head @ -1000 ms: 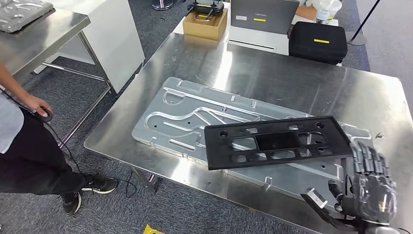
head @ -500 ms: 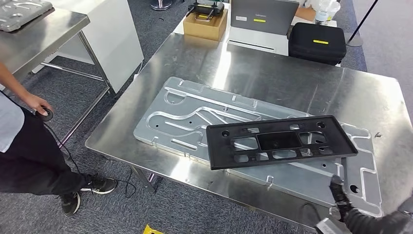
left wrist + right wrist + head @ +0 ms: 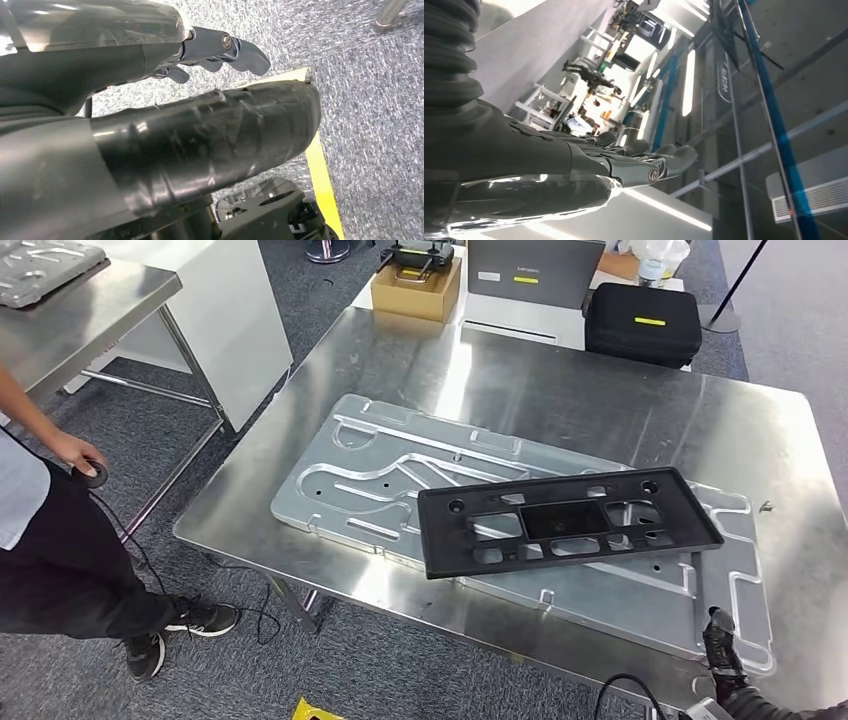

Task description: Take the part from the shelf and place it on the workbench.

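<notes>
Head view shows the black plastic frame part lying flat on the aluminium fixture plate on the workbench, apparently delivered. Right hand, fingers extended and empty, sits below the plate's near corner. Left hand hangs empty, fingers loosely apart.

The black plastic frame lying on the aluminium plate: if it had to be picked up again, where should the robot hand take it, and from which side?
Probably at the black plastic frame's right short end, coming in from the robot's right. The frame lies flat on the aluminium plate, so its face gives no hold. That end is nearest the right robot hand, and the thin rim there suits a pinch.
</notes>
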